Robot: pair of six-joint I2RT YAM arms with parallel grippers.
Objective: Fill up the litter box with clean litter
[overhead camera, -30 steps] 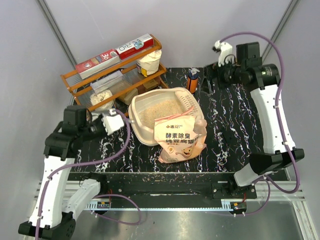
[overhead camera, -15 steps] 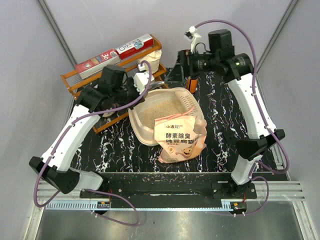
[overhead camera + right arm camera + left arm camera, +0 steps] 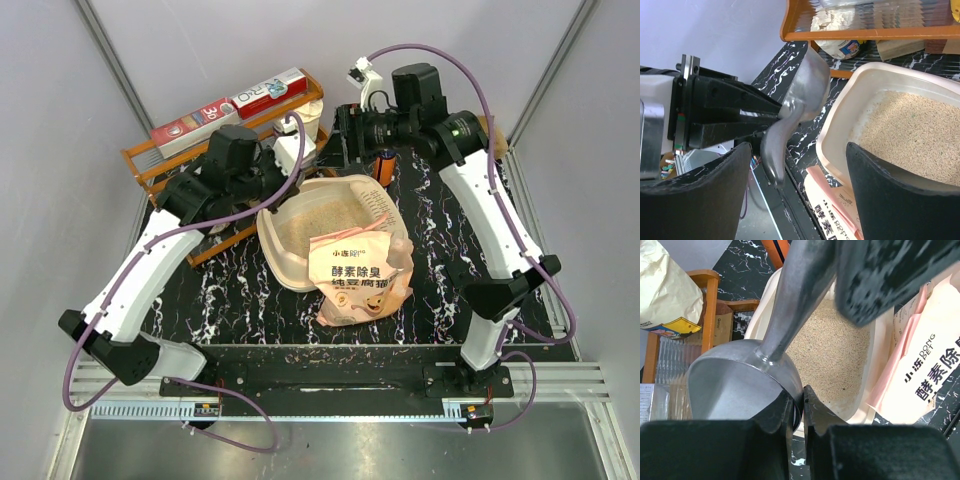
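Observation:
The cream litter box [image 3: 272, 238] sits mid-table with tan clean litter [image 3: 315, 222] inside. The peach-orange litter bag [image 3: 357, 277] lies over its near edge. My left gripper [image 3: 802, 395] is shut on the rim of an empty metal scoop [image 3: 735, 390], which hangs beside the box's left rim [image 3: 860, 412], with litter [image 3: 830, 355] beyond it. My right gripper [image 3: 799, 150] is open and empty, and the scoop's handle [image 3: 772, 150] points into the gap between its fingers. From above, the left gripper [image 3: 300, 170] and right gripper [image 3: 342, 130] meet at the box's far end.
An orange wooden rack [image 3: 150, 165] with boxes and a white sack [image 3: 298, 125] stands at the back left, close behind the left gripper. An orange bottle [image 3: 385, 165] stands behind the box's slotted end.
Both arms swung in from the table's sides to the far end of the litter box. The left gripper rose from the near left, and the right gripper moved left towards it.

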